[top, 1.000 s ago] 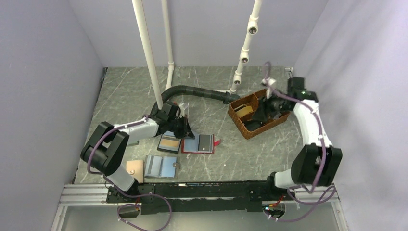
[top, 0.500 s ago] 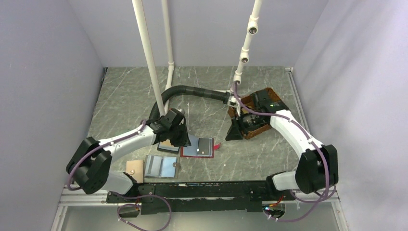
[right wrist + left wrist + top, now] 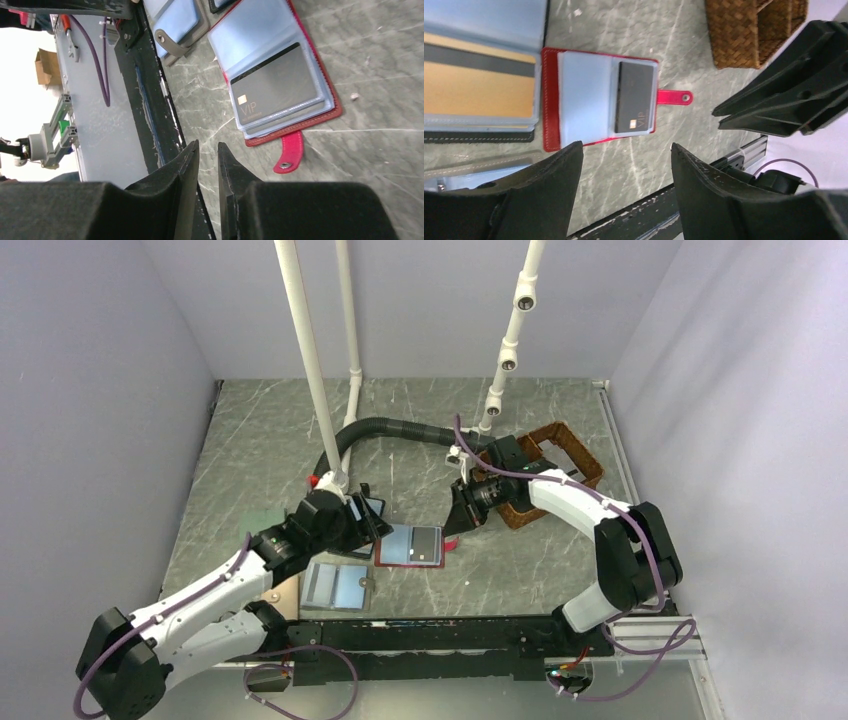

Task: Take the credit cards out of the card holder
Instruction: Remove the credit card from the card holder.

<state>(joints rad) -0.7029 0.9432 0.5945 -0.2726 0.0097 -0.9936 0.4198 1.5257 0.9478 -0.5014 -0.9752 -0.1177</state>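
While a thin black card (image 3: 634, 97) sits inside the flat red card holder (image 3: 550, 100) — unextracted — left tool (image 3: 626, 150) gapes empty, right tool (image 3: 207, 147) is nearly together.

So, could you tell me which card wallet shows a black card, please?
The open red card holder with the pull tab; a black VIP card sits in its clear sleeve. The black-rimmed case shows tan, the grey-blue wallet none.

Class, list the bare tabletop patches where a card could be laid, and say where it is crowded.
Free: the far-left tabletop between the wall and the hose; the strip between card holder, basket and front rail. Crowded: around the left gripper, beside the grey-blue wallet.
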